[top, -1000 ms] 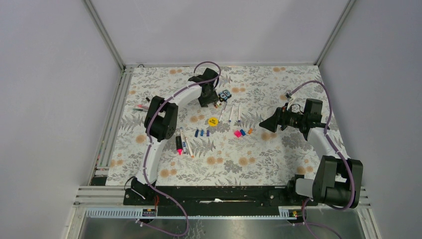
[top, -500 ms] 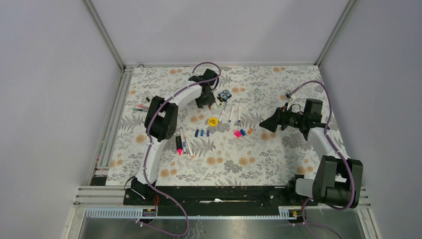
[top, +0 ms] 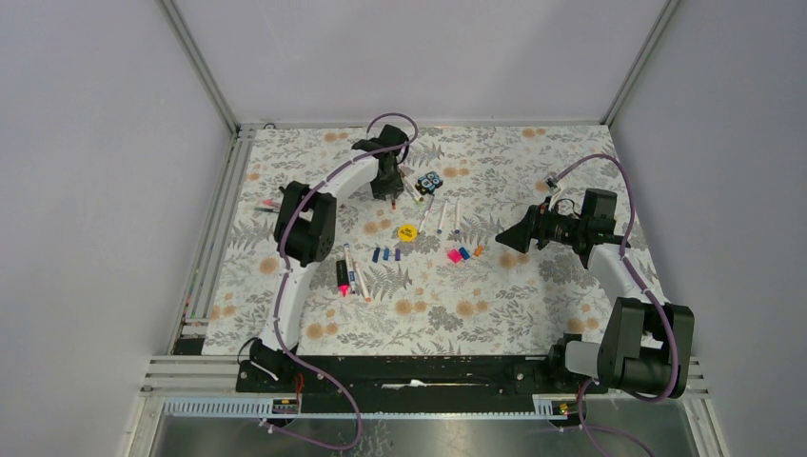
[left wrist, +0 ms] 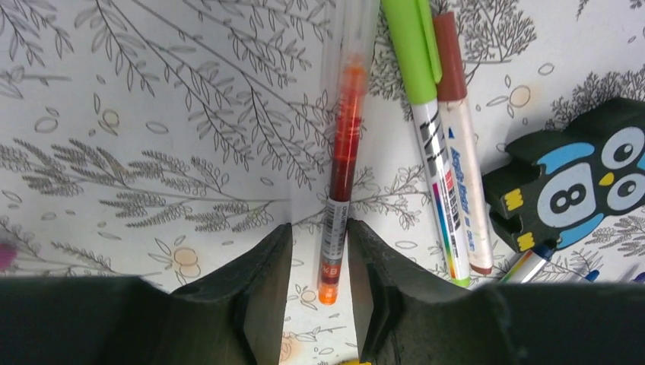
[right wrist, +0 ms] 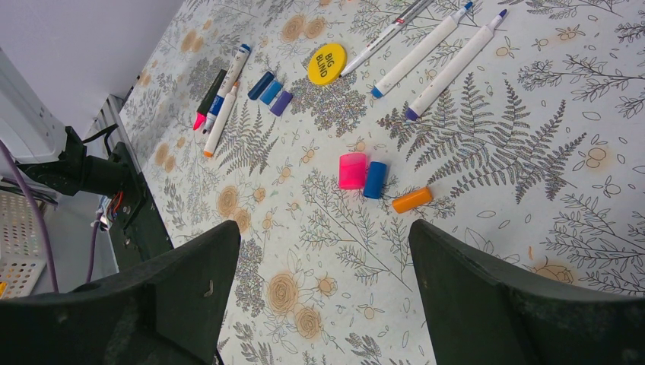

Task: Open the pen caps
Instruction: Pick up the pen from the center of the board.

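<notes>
In the left wrist view an orange pen with a clear cap end lies on the floral table between the fingers of my left gripper. The jaws stand narrow around its lower barrel: the right finger touches it, while a gap remains at the left finger. Beside it lie a green-capped pen and a brown-capped pen. My right gripper hangs wide open and empty above the table. Ahead of it lie loose pink, blue and orange pen caps.
A black-and-blue owl block sits right of the pens. A yellow disc, three more caps, two white pens and a pink-and-black highlighter lie mid-table. More pens rest near the left rail.
My left gripper has shifted slightly left and toward the far edge, and its jaws have narrowed around the orange pen. The right arm has not moved.
</notes>
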`<control>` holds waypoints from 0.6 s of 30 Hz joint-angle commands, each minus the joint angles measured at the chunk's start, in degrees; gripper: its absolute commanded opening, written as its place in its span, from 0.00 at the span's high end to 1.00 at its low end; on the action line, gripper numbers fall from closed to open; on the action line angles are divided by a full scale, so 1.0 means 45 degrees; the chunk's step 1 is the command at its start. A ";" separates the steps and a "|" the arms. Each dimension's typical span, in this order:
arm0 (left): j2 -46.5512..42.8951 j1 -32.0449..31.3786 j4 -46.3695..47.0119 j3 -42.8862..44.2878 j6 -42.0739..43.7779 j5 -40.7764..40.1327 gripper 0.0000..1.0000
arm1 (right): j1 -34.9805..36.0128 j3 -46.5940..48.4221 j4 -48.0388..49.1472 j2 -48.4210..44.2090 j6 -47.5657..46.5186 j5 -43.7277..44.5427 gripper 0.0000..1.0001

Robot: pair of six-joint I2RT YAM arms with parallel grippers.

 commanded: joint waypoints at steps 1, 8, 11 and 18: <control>0.0668 0.0130 -0.0246 0.0893 0.0948 0.0331 0.63 | -0.0072 0.0449 -0.0033 -0.0097 -0.0162 -0.0350 0.11; 0.0876 0.0129 -0.0903 0.0816 0.1700 -0.0388 0.74 | -0.0085 0.0437 -0.0038 -0.0096 -0.0161 -0.0330 0.11; 0.0524 0.0126 -0.0968 0.0148 0.2246 -0.0888 0.77 | -0.0075 0.0444 -0.0043 -0.0096 -0.0153 -0.0350 0.11; -0.0918 0.0127 -0.0667 -0.2316 0.3547 -0.1642 0.81 | -0.0090 0.0433 -0.0042 -0.0116 -0.0151 -0.0353 0.11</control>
